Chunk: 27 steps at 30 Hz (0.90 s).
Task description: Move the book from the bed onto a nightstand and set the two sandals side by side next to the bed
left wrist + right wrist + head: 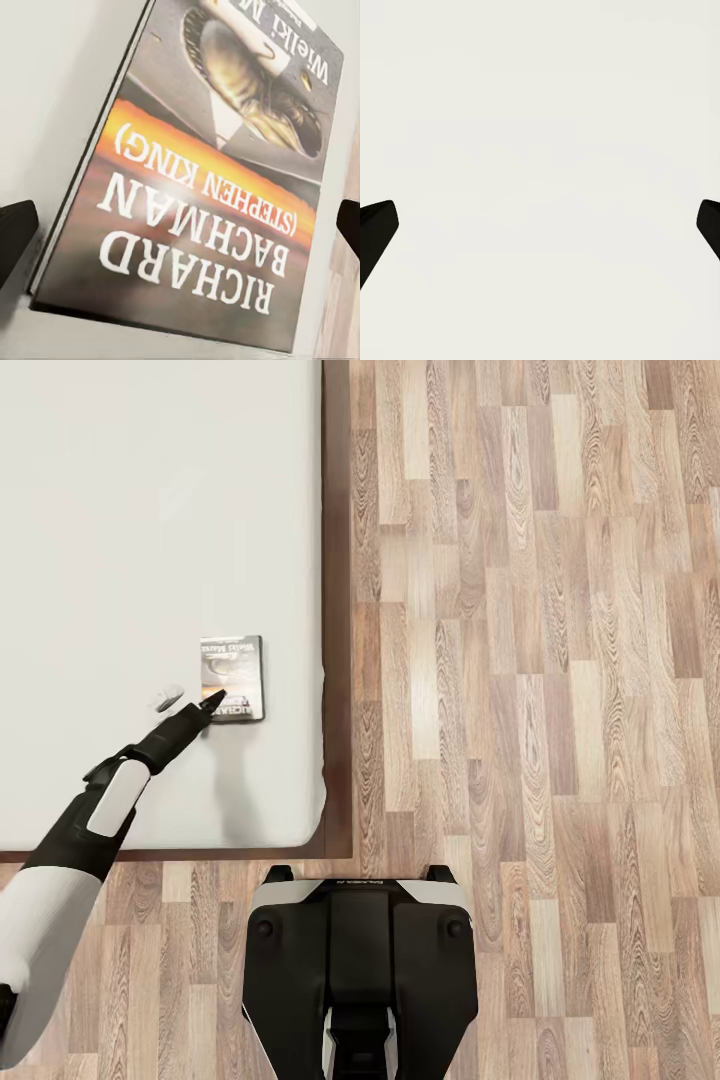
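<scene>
— Which step do we have in hand now?

— The first one, we think: taking the book [232, 678]. It lies flat on the white mattress of the bed [150, 510], near the edge that borders the wooden floor [520, 710]. Our left gripper [190, 703] is spread wide; in the left wrist view one dark fingertip [16, 234] stands on each side of the cover, nothing is grasped yet.

— And the right gripper [540, 225]?

— Also released, its tips well apart before a plain pale surface.

— What does the next move need?

— In our judgement, to come lower, then close on the thin edge. The book is flat, so the fingers could slide over it.

— How many things do we count?

— One book, one bed, two grippers.
</scene>
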Available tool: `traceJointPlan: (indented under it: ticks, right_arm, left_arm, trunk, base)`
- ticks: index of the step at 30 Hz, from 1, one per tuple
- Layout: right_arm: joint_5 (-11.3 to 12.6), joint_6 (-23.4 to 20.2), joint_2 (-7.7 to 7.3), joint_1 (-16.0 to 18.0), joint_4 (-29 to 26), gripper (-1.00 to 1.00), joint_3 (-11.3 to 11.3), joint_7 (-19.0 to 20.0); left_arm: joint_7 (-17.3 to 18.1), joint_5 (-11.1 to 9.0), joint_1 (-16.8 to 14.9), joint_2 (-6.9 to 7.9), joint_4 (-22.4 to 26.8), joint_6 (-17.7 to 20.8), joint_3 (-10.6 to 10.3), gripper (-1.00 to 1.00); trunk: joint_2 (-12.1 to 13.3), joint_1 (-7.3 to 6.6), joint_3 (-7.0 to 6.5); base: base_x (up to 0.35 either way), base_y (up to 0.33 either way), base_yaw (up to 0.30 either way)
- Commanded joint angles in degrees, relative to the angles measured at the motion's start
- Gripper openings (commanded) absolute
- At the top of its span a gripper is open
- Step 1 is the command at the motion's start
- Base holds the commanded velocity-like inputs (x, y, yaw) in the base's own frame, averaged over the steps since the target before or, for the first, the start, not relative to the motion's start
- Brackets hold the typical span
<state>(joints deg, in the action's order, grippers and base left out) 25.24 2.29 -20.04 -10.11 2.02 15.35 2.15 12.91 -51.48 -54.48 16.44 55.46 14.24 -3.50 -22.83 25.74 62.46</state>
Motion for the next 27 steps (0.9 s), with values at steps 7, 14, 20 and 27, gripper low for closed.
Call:
traceJointPlan:
  ticks: [7,14,20,27]
  right_arm:
    - [0.6,0.2,0.00,0.0,0.1,1.00,0.5,0.2]
    - [0.6,0.3,0.00,0.0,0.1,1.00,0.5,0.2]
    - [0.6,0.2,0.00,0.0,0.1,1.00,0.5,0.2]
    - [0.6,0.2,0.00,0.0,0.1,1.00,0.5,0.2]
  left_arm:
    - [0.0,1.6,0.0,-1.11,-0.1,0.3,0.0,1.00]
    - [0.0,2.3,0.0,-1.42,-0.4,0.3,0.1,1.00]
    - [0.0,2.4,0.0,-1.53,-0.2,0.3,0.1,1.00]
    - [0.0,2.5,0.0,-1.57,0.0,0.3,0.1,1.00]
  trunk:
    - [-0.1,0.04,0.05]
    - [-0.1,0.04,0.05]
    - [-0.1,0.04,0.05]
    - [-0.1,0.04,0.05]
  base:
    - [0.000,0.000,0.000]
    - [0.000,0.000,0.000]
    - [0.000,0.000,0.000]
    - [0.000,0.000,0.000]
